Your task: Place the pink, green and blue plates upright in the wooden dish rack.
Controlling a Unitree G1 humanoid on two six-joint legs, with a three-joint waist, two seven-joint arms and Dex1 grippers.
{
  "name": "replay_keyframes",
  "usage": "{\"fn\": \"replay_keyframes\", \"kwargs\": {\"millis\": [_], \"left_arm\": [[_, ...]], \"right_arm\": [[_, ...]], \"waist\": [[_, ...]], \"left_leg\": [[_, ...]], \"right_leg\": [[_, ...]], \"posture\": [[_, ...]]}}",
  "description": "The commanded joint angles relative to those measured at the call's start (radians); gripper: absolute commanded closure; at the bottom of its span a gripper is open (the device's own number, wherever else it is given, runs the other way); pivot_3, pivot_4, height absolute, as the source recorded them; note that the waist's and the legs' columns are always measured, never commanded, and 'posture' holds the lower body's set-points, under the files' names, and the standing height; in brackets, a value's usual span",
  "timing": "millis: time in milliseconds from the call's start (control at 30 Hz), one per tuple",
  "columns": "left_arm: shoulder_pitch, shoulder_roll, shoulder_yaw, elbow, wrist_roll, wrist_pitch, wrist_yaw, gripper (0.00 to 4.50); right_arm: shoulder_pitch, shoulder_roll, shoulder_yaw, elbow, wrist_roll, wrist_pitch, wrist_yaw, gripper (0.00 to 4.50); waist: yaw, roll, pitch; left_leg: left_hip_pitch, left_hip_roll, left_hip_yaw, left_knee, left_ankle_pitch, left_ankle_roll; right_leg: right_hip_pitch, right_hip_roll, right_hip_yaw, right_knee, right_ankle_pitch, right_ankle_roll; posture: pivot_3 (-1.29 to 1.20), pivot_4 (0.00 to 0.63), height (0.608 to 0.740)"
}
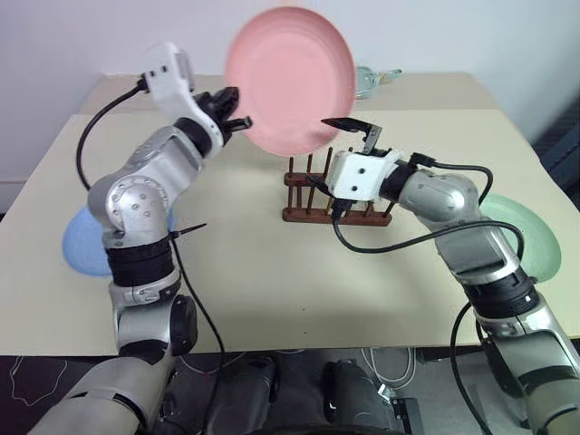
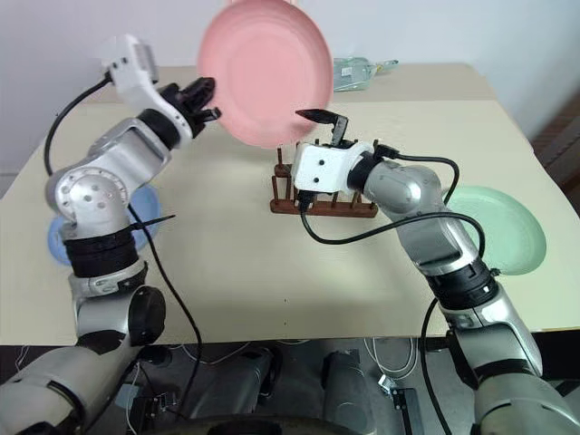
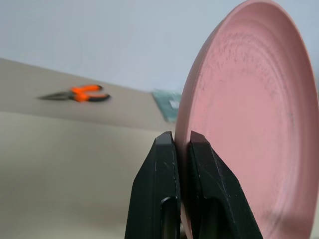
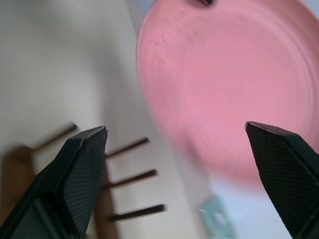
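Above the wooden dish rack (image 1: 337, 191), left pincer (image 1: 237, 111) grips pink plate (image 1: 290, 80); right pincer (image 1: 355, 132) gapes beside it.

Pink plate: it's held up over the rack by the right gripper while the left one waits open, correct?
Not quite, the sides are swapped. The left gripper is shut on the pink plate above the wooden dish rack, as the left wrist view shows; the right gripper waits open.

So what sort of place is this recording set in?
Probably a lab or workshop test bench, not a kitchen. A plain beige table stands against a bare white wall, orange-handled pliers lie on the table's far side, and loose cables trail beneath it.
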Motion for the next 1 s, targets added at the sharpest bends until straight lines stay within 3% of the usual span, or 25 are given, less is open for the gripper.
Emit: {"fn": "replay_keyframes", "kwargs": {"millis": [33, 67, 167, 333, 367, 400, 433, 567, 700, 800, 900, 1000], "left_arm": [[-0.048, -0.03, -0.018, -0.028, -0.013, 0.007, -0.007, 4.42], [-0.049, -0.04, -0.017, -0.028, -0.018, 0.012, -0.004, 4.42], [-0.049, -0.064, -0.011, -0.028, -0.029, 0.03, 0.005, 4.5], [-0.038, -0.103, 0.022, -0.034, -0.068, 0.05, 0.009, 4.5], [-0.038, -0.119, 0.043, -0.035, -0.086, 0.04, 0.007, 3.95], [-0.04, -0.134, 0.064, -0.035, -0.102, 0.03, 0.009, 3.77], [-0.047, -0.149, 0.089, -0.03, -0.116, 0.02, 0.023, 3.38], [-0.08, -0.166, 0.136, 0.0, -0.096, -0.05, 0.062, 1.47], [-0.093, -0.124, 0.156, 0.043, -0.032, -0.147, 0.082, 1.47], [-0.054, -0.002, 0.092, 0.059, 0.105, -0.24, 0.018, 1.47], [0.084, 0.151, -0.083, 0.015, 0.25, -0.356, -0.192, 1.47], [0.23, 0.217, -0.193, -0.042, 0.285, -0.453, -0.389, 1.47]], "right_arm": [[-0.057, -0.021, 0.042, 0.098, -0.174, -0.112, -0.101, 0.0], [-0.064, -0.017, 0.041, 0.122, -0.2, -0.115, -0.123, 0.0], [-0.071, -0.008, 0.034, 0.156, -0.24, -0.125, -0.15, 0.83], [-0.052, -0.012, 0.03, 0.159, -0.291, -0.14, -0.166, 3.38], [-0.048, -0.012, 0.027, 0.159, -0.3, -0.142, -0.172, 3.95], [-0.043, -0.012, 0.025, 0.158, -0.306, -0.144, -0.177, 4.34], [-0.038, -0.012, 0.022, 0.156, -0.312, -0.146, -0.183, 4.5], [-0.015, -0.014, 0.009, 0.145, -0.327, -0.146, -0.196, 4.5], [0.018, -0.015, -0.028, 0.119, -0.314, -0.132, -0.204, 4.5], [0.075, -0.015, -0.138, 0.072, -0.226, -0.099, -0.215, 4.5], [0.131, 0.029, -0.333, -0.019, 0.042, -0.011, -0.156, 4.5], [0.162, 0.109, -0.508, -0.152, 0.383, 0.212, -0.078, 4.5]], "waist": [[-0.001, 0.0, 0.0], [-0.001, 0.0, 0.0], [-0.003, 0.0, 0.0], [-0.007, 0.0, 0.0], [-0.008, 0.0, 0.0], [-0.008, 0.0, 0.0], [-0.008, 0.0, 0.0], [-0.004, -0.001, 0.001], [-0.006, -0.001, 0.001], [-0.008, 0.0, 0.001], [-0.012, 0.0, 0.001], [-0.017, 0.001, 0.001]], "left_leg": [[0.0, 0.0, 0.0, 0.0, 0.0, 0.0], [0.0, 0.0, 0.001, 0.0, 0.0, 0.0], [0.0, 0.0, 0.001, 0.0, 0.0, 0.0], [0.0, 0.001, 0.002, 0.0, 0.0, 0.0], [0.0, 0.001, 0.002, 0.0, 0.0, 0.0], [0.0, 0.001, 0.002, 0.0, 0.0, 0.0], [0.0, 0.001, 0.002, 0.0, 0.0, 0.0], [0.0, 0.001, 0.002, 0.001, 0.0, 0.0], [0.0, 0.001, 0.004, 0.001, 0.0, 0.0], [0.0, 0.001, 0.004, 0.001, 0.0, 0.0], [0.0, 0.001, 0.005, 0.0, 0.0, 0.0], [0.0, 0.001, 0.005, 0.0, -0.001, 0.002]], "right_leg": [[-0.001, 0.0, 0.0, 0.0, 0.0, 0.0], [-0.001, 0.0, 0.001, 0.001, 0.0, 0.0], [-0.001, 0.0, 0.002, 0.001, 0.0, 0.0], [-0.001, 0.001, 0.002, 0.001, 0.0, 0.0], [-0.001, 0.001, 0.002, 0.002, 0.0, 0.0], [-0.001, 0.001, 0.002, 0.002, 0.0, 0.0], [-0.001, 0.001, 0.002, 0.001, 0.0, 0.0], [-0.001, 0.001, 0.002, 0.001, 0.0, 0.0], [-0.001, 0.001, 0.003, 0.002, 0.0, 0.0], [-0.002, 0.001, 0.003, 0.002, 0.0, 0.0], [-0.002, 0.001, 0.005, 0.002, 0.0, 0.0], [-0.001, 0.001, 0.005, 0.001, 0.0, 0.0]], "posture": [[0.0, 0.15, 0.72], [0.0, 0.15, 0.72], [0.0, 0.15, 0.72], [0.0, 0.15, 0.72], [0.0, 0.15, 0.72], [0.0, 0.15, 0.72], [0.0, 0.15, 0.72], [0.0, 0.15, 0.72], [0.0, 0.15, 0.72], [0.0, 0.15, 0.72], [0.0, 0.15, 0.72], [0.0, 0.15, 0.72]]}}
